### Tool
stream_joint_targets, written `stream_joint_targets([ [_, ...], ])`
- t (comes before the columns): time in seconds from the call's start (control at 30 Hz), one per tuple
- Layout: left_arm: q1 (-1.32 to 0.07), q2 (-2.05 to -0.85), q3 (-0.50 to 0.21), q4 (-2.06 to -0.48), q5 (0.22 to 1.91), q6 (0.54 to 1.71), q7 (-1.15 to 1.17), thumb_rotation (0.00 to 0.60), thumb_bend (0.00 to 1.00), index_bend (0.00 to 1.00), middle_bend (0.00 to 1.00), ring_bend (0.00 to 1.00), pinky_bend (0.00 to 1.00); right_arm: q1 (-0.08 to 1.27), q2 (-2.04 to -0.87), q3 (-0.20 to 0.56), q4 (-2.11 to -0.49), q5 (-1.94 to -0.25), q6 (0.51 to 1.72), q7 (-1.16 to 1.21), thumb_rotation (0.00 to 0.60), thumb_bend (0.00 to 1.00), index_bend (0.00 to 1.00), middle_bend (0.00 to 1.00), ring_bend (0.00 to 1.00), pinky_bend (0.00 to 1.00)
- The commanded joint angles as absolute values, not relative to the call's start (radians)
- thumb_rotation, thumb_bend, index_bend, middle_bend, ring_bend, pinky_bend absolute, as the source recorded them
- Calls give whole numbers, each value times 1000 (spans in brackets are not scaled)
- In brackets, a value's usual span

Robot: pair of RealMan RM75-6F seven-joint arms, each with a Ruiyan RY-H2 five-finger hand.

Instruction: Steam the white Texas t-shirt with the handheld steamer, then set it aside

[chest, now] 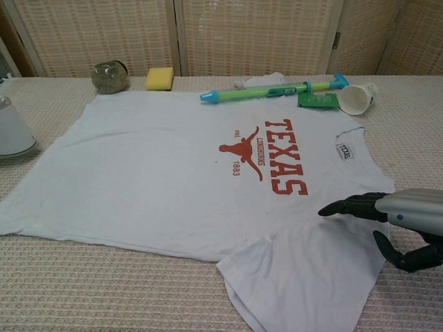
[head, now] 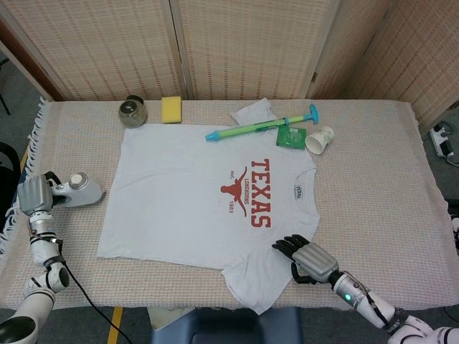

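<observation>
The white Texas t-shirt (head: 208, 197) (chest: 180, 173) lies flat across the table, red print facing up. My left hand (head: 34, 195) grips the handle of the white handheld steamer (head: 80, 190) (chest: 12, 130), which stands on the table cloth just off the shirt's left edge. In the chest view only the steamer's body shows at the left border. My right hand (head: 307, 256) (chest: 387, 221) rests on the shirt's near right sleeve area, its dark fingers (chest: 349, 206) spread on the fabric, holding nothing.
Along the far edge lie a dark round jar (head: 133, 111), a yellow sponge (head: 171, 109), the shirt's far sleeve (head: 252, 112), a green and blue tube toy (head: 262, 126), a green packet (head: 290, 136) and a tipped paper cup (head: 320, 139). The steamer's cord (head: 82, 297) trails off the table's near left.
</observation>
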State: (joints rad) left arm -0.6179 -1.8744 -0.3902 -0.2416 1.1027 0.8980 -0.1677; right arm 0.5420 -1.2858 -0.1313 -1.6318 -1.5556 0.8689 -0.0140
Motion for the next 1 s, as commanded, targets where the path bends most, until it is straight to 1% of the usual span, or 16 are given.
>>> stream_joint_targets([
  [0.03, -616, -1876, -395, -232, 1096, 888, -158, 600, 450, 900, 978, 825, 766, 542, -1286, -131, -1633, -1554, 868, -17, 326, 889, 0, 46, 0, 0],
  [0.1, -619, -1879, -402, -229, 1086, 874, -153, 600, 446, 860, 933, 781, 763, 541, -1285, -131, -1635, -1553, 868, -20, 327, 889, 0, 46, 0, 0],
  [0.13, -620, -1880, -406, -229, 1081, 863, -146, 600, 436, 809, 876, 730, 758, 541, -1285, -131, -1635, -1552, 869, -21, 327, 888, 0, 45, 0, 0],
  [0.17, -621, -1881, -408, -230, 1077, 851, -138, 600, 413, 702, 771, 636, 748, 541, -1285, -130, -1636, -1551, 869, -22, 327, 889, 0, 46, 0, 0],
  [0.23, -623, -1881, -410, -236, 1069, 819, -109, 600, 344, 371, 505, 409, 690, 541, -1285, -129, -1638, -1549, 869, -24, 327, 888, 0, 46, 0, 0],
  [0.27, -624, -1879, -413, -241, 1065, 814, -99, 600, 292, 152, 312, 242, 592, 541, -1284, -129, -1639, -1549, 869, -25, 326, 888, 0, 47, 0, 0],
  [0.3, -625, -1877, -416, -248, 1060, 810, -84, 600, 261, 65, 205, 154, 513, 541, -1284, -128, -1640, -1549, 869, -26, 327, 888, 0, 48, 0, 0],
  [0.33, -626, -1875, -418, -254, 1056, 808, -71, 600, 214, 2, 78, 52, 368, 541, -1284, -128, -1640, -1549, 869, -27, 327, 888, 0, 48, 0, 0],
  [0.37, -625, -1871, -420, -261, 1053, 811, -60, 600, 186, 0, 26, 13, 280, 542, -1283, -128, -1640, -1549, 868, -26, 328, 888, 0, 48, 0, 0],
  [0.4, -624, -1867, -423, -271, 1048, 815, -44, 600, 165, 0, 4, 0, 225, 542, -1282, -128, -1640, -1549, 868, -26, 325, 888, 0, 48, 0, 0],
  [0.47, -620, -1856, -430, -295, 1037, 817, -18, 600, 97, 0, 0, 0, 107, 542, -1281, -128, -1639, -1548, 868, -24, 327, 888, 0, 49, 0, 0],
  [0.5, -617, -1851, -432, -307, 1035, 825, -10, 600, 79, 0, 0, 0, 87, 542, -1280, -127, -1639, -1549, 869, -21, 327, 889, 0, 49, 0, 0],
  [0.67, -583, -1801, -430, -405, 1024, 855, 54, 600, 16, 0, 0, 0, 38, 537, -1277, -129, -1633, -1557, 880, -5, 326, 889, 0, 49, 0, 0],
  [0.73, -560, -1767, -425, -473, 1016, 868, 100, 600, 3, 0, 0, 0, 32, 535, -1276, -130, -1628, -1559, 886, 1, 327, 889, 0, 49, 0, 0],
  [1.0, -460, -1583, -409, -839, 938, 931, 330, 600, 0, 0, 0, 0, 23, 528, -1273, -129, -1618, -1577, 909, 29, 328, 889, 0, 49, 0, 0],
])
